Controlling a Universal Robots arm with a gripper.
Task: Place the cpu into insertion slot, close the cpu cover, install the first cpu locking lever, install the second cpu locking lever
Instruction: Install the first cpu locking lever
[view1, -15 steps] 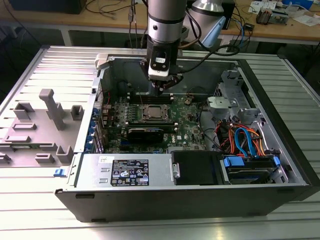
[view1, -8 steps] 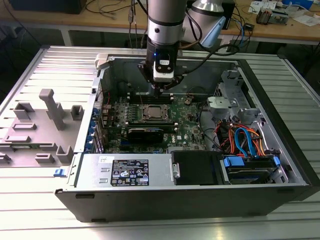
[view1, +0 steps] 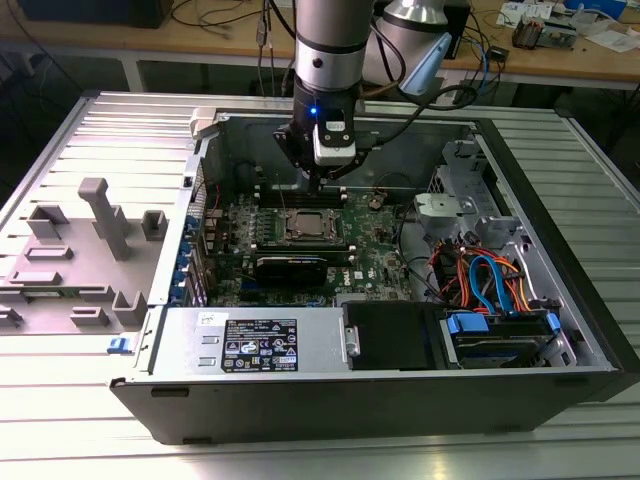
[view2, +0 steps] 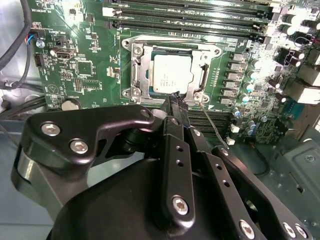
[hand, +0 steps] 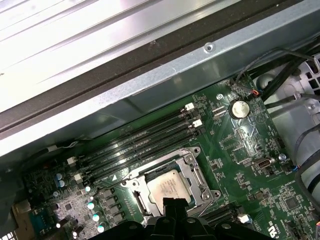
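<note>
Pressing a locking lever home looks like the step in hand. The gripper (view2: 175, 100), pinched narrow and holding nothing I can see, should bear squarely on the thin lever (view2: 210, 122) just beside the cpu cover (view2: 141, 65), without scraping the motherboard (view2: 85, 70). I count one cpu (view2: 172, 72) seated in one insertion slot (view2: 167, 49) under one lowered cover, far-middle in the case (view1: 560, 300), and one lever I can make out.

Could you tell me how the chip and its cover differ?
The chip is a solid square plate; the cover is a frame with an open centre. The chip is smaller and shows through that opening; the cover is larger and rings it. Both are flat grey metal.
</note>
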